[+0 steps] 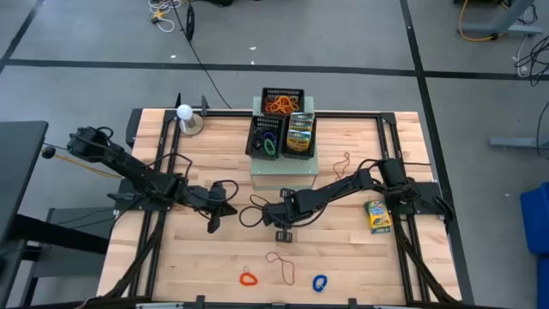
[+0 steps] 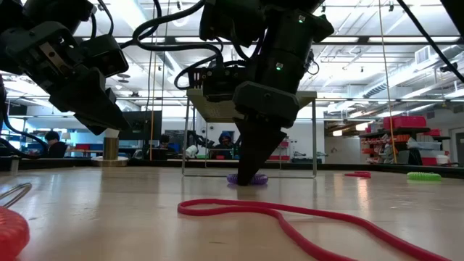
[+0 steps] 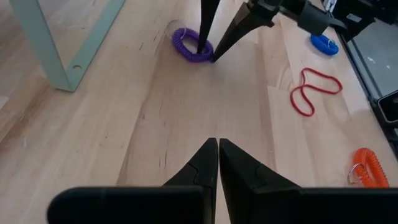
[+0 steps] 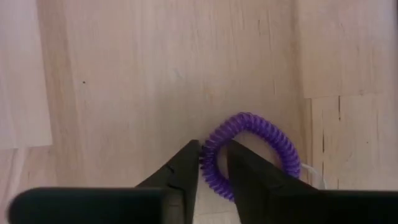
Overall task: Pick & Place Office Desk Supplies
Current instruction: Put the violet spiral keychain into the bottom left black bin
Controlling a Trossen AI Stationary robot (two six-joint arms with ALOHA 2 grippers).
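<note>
The right gripper (image 4: 212, 163) is closing on the purple coiled plastic loop (image 4: 258, 146) on the wooden table (image 4: 124, 93). The left gripper (image 3: 218, 152) hovers nearby, its fingers closed and empty.

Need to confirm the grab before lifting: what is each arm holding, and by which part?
The right gripper has its jaws astride one side of the purple coil, which lies on the table. The left gripper is shut, empty.
</note>
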